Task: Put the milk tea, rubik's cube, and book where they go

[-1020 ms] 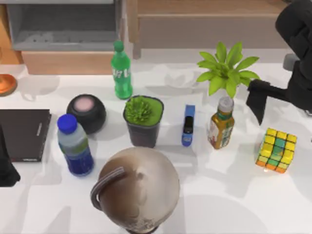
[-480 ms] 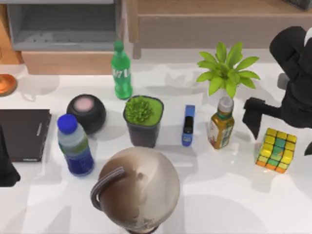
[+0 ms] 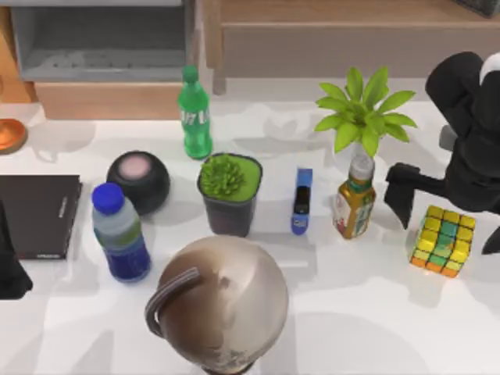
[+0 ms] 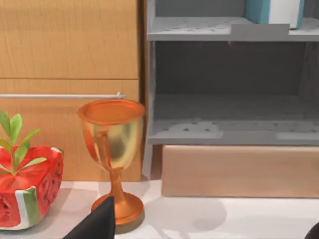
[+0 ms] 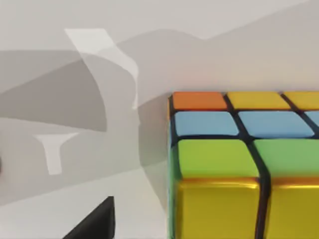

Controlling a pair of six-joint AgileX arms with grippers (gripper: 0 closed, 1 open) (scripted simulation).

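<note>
My right pincer (image 3: 441, 215) has come down and leftward over the last second, from the upper right of the top view to the right edge at mid-height, and it now straddles the rubik's cube (image 3: 444, 241). One black finger (image 3: 397, 195) hangs between the cube and the milk tea (image 3: 354, 200); the other shows at the far right edge past the cube, so the fingers are spread wide with nothing held. In the right wrist view the cube (image 5: 244, 169) sits close below the camera on the table (image 5: 75, 64), with one fingertip (image 5: 94, 219) at the lower left, apart from it. I judge the cube is my pick and the approach is nearly done: what remains is to lower a little, centre and close. How high the fingertips stand above the table I cannot quite tell.

The milk tea stands just left of that finger, in front of the leafy plant (image 3: 361, 113), close enough that a careless move could knock it over.

The book (image 4: 274, 11) appears to stand on the upper shelf, at the top right of the left wrist view, so it may already be home.

My left pincer (image 3: 9, 266) is parked at the top view's lower left edge, beside the thin black book (image 3: 39, 212); I cannot tell how its fingers stand.
</note>
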